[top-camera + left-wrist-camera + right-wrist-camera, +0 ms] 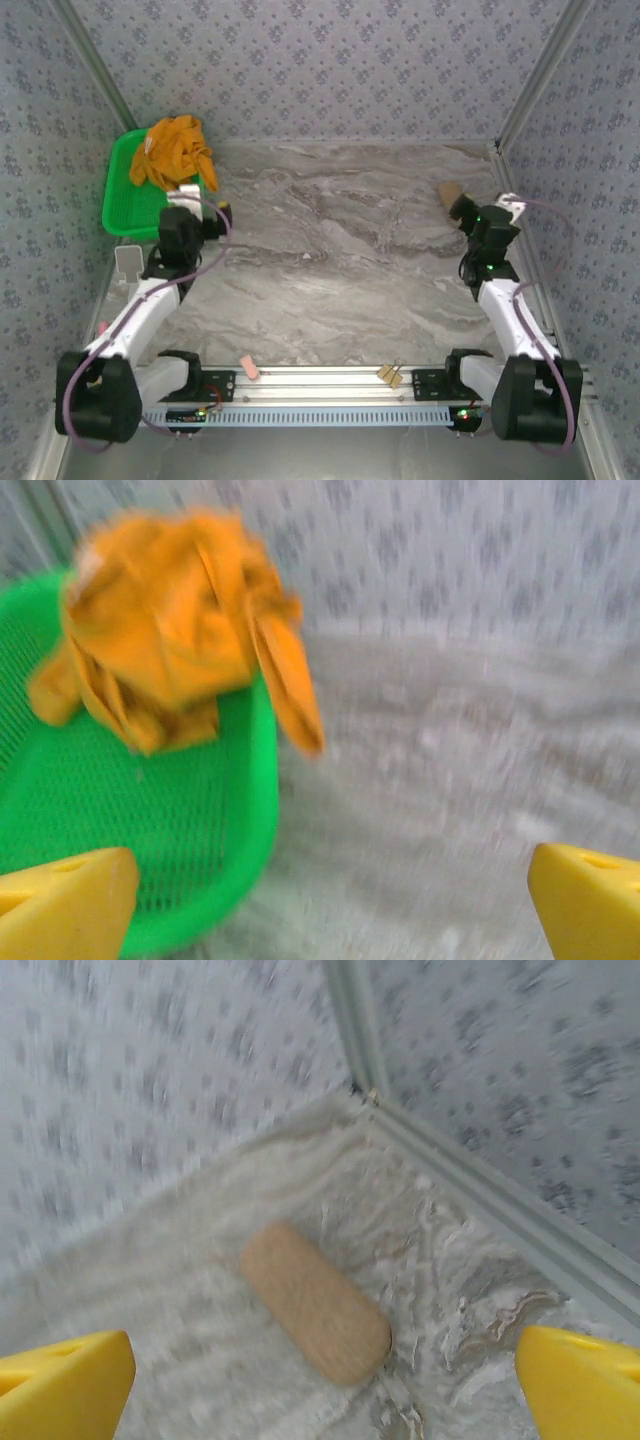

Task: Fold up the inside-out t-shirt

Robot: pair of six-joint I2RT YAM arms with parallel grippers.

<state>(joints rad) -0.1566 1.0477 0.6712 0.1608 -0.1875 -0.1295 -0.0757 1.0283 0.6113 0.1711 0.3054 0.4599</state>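
Two arms reach away from their bases over the grey marbled table (350, 280) in the overhead view. The left gripper (208, 205) sits at the near edge of a green basket (122, 205) in the far left corner, and the t-shirt (178, 150) lies bunched in a loose orange heap on the basket's far end, one fold spilling over the rim. The right gripper (470, 208) is near the right wall, just beside a small tan block (449, 192). From the left wrist, the t-shirt (170, 630) is a crumpled mound in the basket (150, 830), with a flap hanging over the rim toward the table; the left gripper (320, 905) is spread wide, its yellow fingers (60, 900) at the frame's lower corners with nothing between them. From the right wrist, the tan block (315, 1300) lies flat on the table near the corner; the right gripper (320, 1385) is likewise spread wide and holds nothing, well short of the block.
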